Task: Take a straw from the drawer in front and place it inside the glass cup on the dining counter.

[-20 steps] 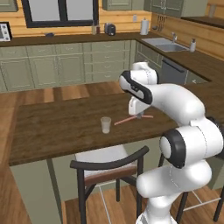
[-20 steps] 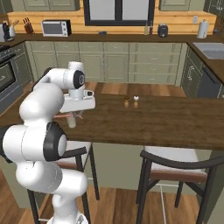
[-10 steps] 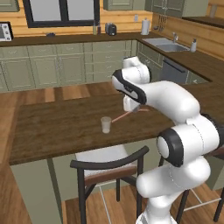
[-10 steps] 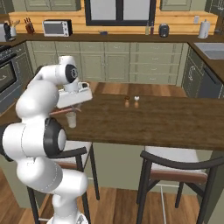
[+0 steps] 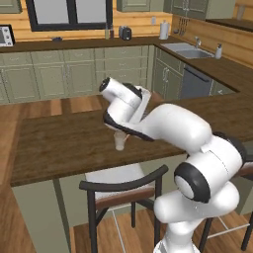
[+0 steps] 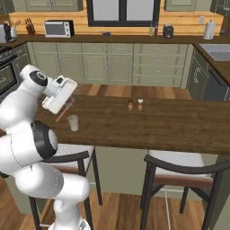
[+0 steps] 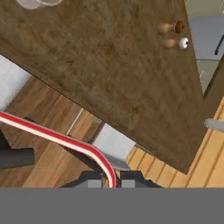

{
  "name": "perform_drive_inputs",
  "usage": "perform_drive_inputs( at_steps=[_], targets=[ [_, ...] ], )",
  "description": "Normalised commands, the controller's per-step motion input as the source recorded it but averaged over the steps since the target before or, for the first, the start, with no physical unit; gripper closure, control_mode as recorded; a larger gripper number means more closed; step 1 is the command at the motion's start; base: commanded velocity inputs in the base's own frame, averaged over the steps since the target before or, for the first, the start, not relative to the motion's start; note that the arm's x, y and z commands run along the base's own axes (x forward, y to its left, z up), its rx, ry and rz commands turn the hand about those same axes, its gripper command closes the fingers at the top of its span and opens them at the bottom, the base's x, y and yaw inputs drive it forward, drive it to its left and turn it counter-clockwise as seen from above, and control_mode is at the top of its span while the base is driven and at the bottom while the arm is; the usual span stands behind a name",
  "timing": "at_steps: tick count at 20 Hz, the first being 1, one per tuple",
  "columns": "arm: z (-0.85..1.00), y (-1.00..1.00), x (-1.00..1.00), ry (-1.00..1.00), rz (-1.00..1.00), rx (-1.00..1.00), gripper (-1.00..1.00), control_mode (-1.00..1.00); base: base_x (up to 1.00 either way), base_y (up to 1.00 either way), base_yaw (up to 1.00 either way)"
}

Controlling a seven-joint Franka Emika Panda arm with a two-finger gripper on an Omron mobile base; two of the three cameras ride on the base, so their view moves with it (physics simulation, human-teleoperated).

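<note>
hand (image 6: pixel 57 96) pinched narrow on the straw (image 7: pixel 65 141), hovering above the tabletop (image 6: pixel 170 123) just left of and over the glass cup (image 6: pixel 72 122), which stands upright near the tabletop's near left edge, straw slanting down toward it.

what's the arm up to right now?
The arm's pincer is shut on the straw and carries it above the dining counter, close to the glass cup. The straw hangs tilted beside the hand, its lower end above and to the side of the cup, not in it yet. Two small shakers stand farther along the counter.
</note>
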Motion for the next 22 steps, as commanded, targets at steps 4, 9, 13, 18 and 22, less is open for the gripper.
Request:
perform_drive_inputs(
  at_steps=[4,9,13,18,22],
  targets=[
    [0.00,0.31,0.46,-0.41,0.00,-0.56,1.00,-1.00,0.00,0.00,0.00],
    [0.00,0.23,0.94,-0.07,0.00,-0.25,1.00,-1.00,0.00,0.00,0.00],
    [0.00,0.28,0.79,0.00,0.00,-0.13,1.00,-1.00,0.00,0.00,0.00],
    [0.00,0.50,0.43,0.00,0.00,-0.13,1.00,-1.00,0.00,0.00,0.00],
    [-0.11,0.41,0.40,0.00,0.00,-0.12,1.00,-1.00,0.00,0.00,0.00]
  ],
)
